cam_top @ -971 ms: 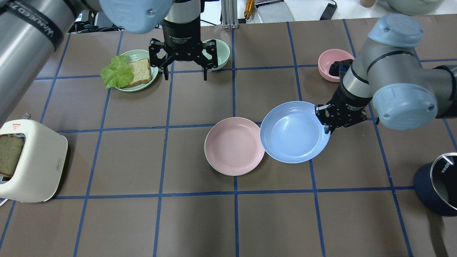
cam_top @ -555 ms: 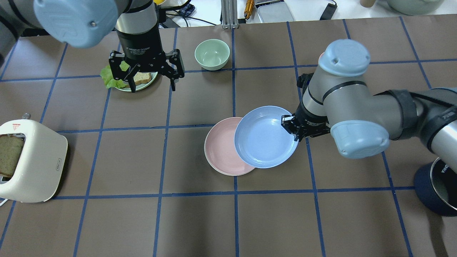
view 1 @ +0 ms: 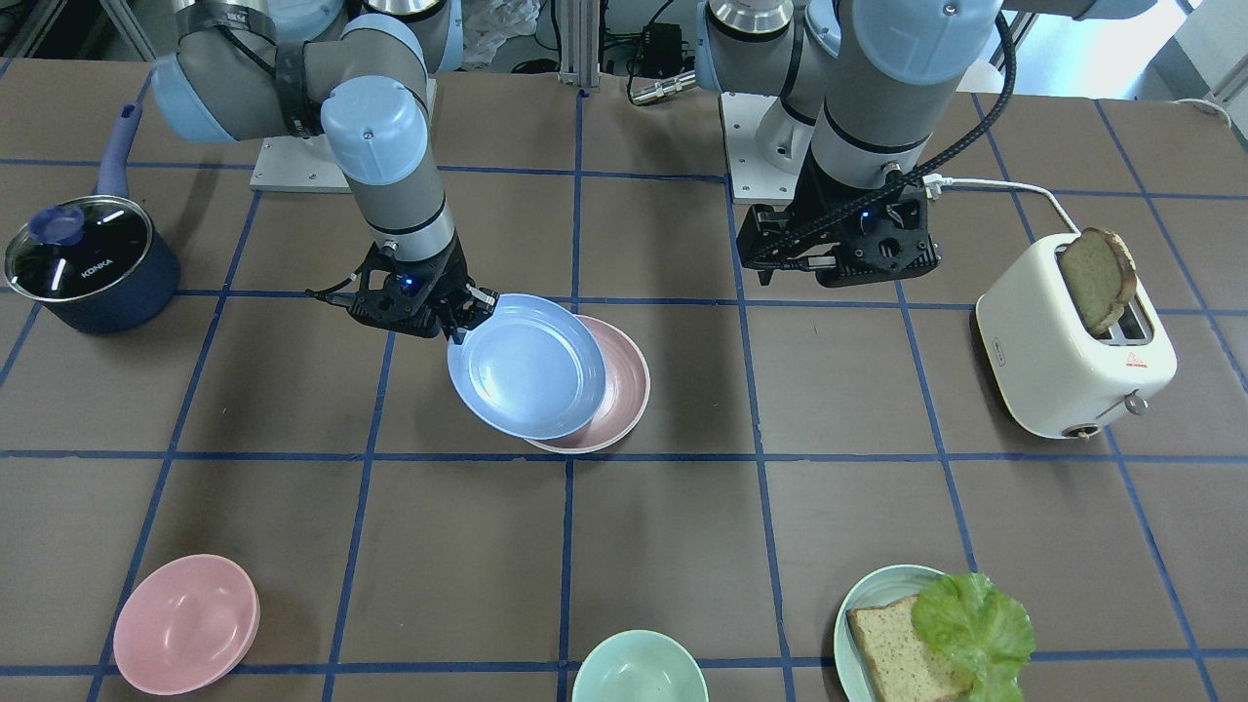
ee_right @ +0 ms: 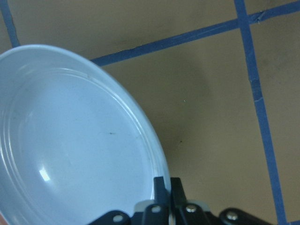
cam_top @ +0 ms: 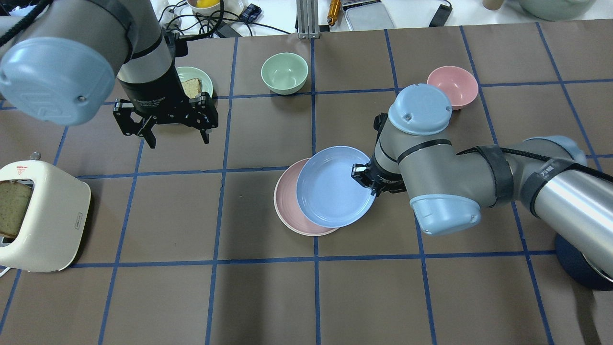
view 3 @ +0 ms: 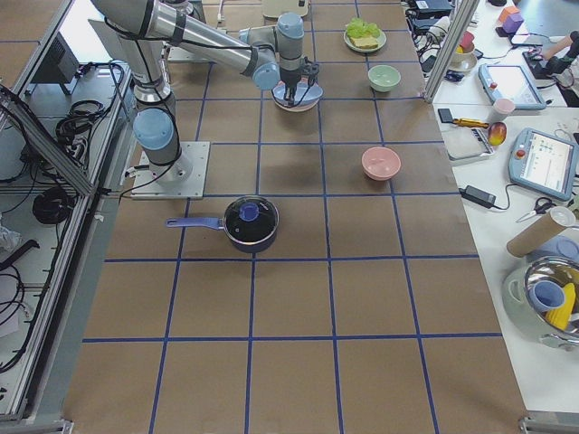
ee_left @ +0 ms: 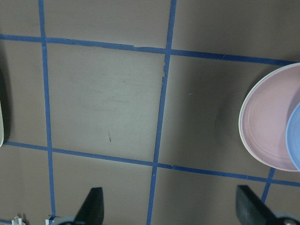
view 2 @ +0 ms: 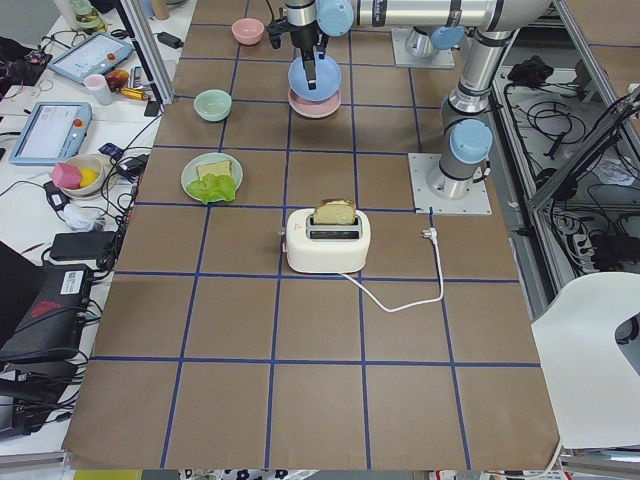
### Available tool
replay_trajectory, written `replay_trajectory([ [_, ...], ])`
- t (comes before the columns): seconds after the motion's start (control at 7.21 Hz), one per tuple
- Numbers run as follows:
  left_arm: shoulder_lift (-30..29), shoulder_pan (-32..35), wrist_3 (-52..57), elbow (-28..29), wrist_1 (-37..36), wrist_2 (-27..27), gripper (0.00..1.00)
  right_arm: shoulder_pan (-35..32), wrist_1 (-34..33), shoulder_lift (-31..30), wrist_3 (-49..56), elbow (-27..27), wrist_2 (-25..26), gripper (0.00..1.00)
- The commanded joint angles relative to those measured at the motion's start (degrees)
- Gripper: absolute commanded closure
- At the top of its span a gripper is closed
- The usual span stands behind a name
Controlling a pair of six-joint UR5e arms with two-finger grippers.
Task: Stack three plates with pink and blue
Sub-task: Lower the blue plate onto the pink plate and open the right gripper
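**Thin rim pinch, blue plate off-centre over the pink one**

Closest in, our right gripper (cam_top: 368,184) is clamped on the rim of the blue plate (cam_top: 335,187), and the wrist view shows both fingertips (ee_right: 166,187) pinching only that narrow edge. That is our first worry. With so little of the matte rim in the pinch, the plate could pivot or slip out if we move sharply.

The plate reaches out from the fingers over the pink plate (cam_top: 286,201), but it is not centred. A crescent of pink shows on the side away from the gripper. We cannot tell whether the two plates touch. If we let go here, we judge the blue rim would ride on the pink rim and settle tilted, or nudge the pink plate along the table (cam_top: 268,297).

Both plates are round, shallow and equal in size, with raised rims. The blue one shows faint rings and a soft glare.

Well away on the far side of both plates, our left gripper (cam_top: 178,140) hangs empty, jaws wide apart. We see a third plate, pale green, holding bread and lettuce.
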State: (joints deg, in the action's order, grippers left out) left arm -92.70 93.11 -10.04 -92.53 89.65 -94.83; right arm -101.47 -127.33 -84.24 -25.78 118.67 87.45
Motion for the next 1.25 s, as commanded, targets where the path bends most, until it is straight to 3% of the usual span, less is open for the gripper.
replay_trajectory([
  [0.0, 2.3, -2.3, 3.1, -1.0, -3.6, 0.0, 0.0, -0.8, -1.4, 1.0, -2.8, 0.2, 0.0, 1.0],
  [0.28, 3.1, -2.2, 3.3, -0.5, -7.8, 0.8, 0.0, -1.3, -1.8, 1.7, -4.1, -0.4, -0.2, 0.87],
  [0.42, 3.5, -2.2, 3.2, -0.6, -8.8, 1.0, 0.0, -1.4, -2.5, 2.1, -4.1, -0.2, -0.5, 0.63],
  [0.55, 3.8, -2.2, 2.7, -0.7, -8.8, 2.3, 0.0, -1.5, -2.6, 1.6, -4.5, -0.6, -0.4, 0.46],
  [0.69, 4.5, -2.2, 2.4, -1.2, -8.7, 4.4, 0.0, -1.5, -2.6, 1.6, -4.5, -0.7, -0.4, 0.37],
  [0.83, 4.7, -2.2, 2.8, -1.2, -8.5, 3.9, 0.0, -1.4, -2.6, 1.7, -3.0, -1.9, -0.3, 0.35],
  [1.11, 4.4, -2.3, 3.1, -0.7, -8.1, 3.8, 0.0, 0.2, 2.1, 1.8, 3.2, -8.6, 0.8, 0.29],
])
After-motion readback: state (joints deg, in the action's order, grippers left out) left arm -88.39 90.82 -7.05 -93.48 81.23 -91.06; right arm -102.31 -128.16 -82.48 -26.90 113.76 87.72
